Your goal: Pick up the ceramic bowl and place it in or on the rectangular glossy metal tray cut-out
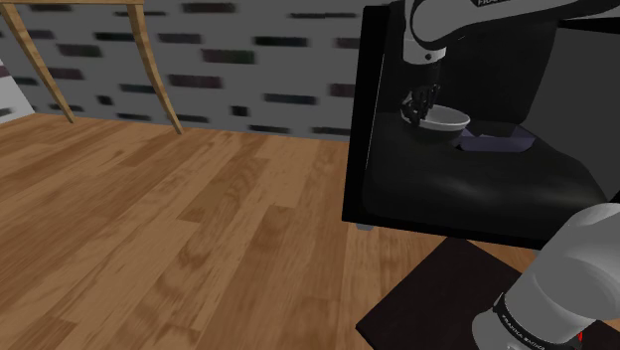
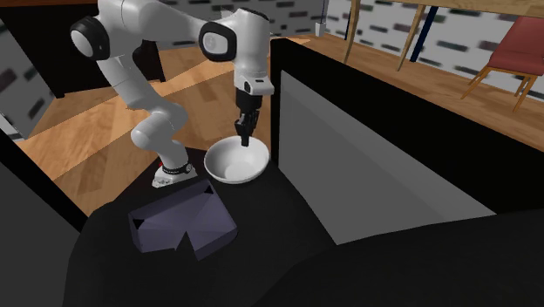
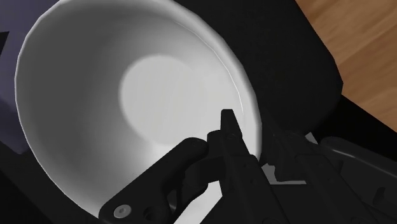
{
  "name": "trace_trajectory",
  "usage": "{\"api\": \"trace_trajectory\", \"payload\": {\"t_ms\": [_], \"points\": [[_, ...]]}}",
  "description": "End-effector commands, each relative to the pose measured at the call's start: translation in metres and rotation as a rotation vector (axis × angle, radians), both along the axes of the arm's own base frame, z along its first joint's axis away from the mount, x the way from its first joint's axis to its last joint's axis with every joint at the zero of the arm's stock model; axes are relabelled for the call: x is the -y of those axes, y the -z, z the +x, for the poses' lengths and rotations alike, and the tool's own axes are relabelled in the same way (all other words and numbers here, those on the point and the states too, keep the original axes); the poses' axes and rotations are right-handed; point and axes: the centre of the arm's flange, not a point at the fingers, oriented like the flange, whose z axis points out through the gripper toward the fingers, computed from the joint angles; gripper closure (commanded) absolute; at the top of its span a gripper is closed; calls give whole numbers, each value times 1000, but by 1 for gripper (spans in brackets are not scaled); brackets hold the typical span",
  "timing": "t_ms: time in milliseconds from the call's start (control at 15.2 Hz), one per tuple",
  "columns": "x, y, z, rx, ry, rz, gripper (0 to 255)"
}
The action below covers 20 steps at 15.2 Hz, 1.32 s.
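There is one white bowl (image 2: 235, 162), one dark purplish tray (image 2: 179, 222), one black counter (image 2: 288, 253) and one white arm (image 2: 148, 52) bearing one black gripper (image 2: 244, 139) with two fingers (image 3: 230, 130). There is also one red chair (image 2: 519, 48), and the shoulder view shows two slanted wooden legs (image 1: 154, 70).

Light is dim and even, leaving the black worktop (image 1: 447, 189) nearly featureless. The white bowl (image 3: 127, 127) shows a soft bright patch at its bottom, with greyer walls around it.

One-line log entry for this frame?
phase: grasp | gripper: shut on white bowl rim | bowl: beside tray, not in it | placed: no
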Motion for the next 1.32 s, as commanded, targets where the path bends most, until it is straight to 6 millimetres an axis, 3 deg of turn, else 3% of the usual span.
{"api": "trace_trajectory", "payload": {"t_ms": [0,990,1254], "points": [[-1,-10,0,0,0,0,255],[-1,-89,0,0,0,0,255],[48,-97,-19,0,0,0,255]]}}
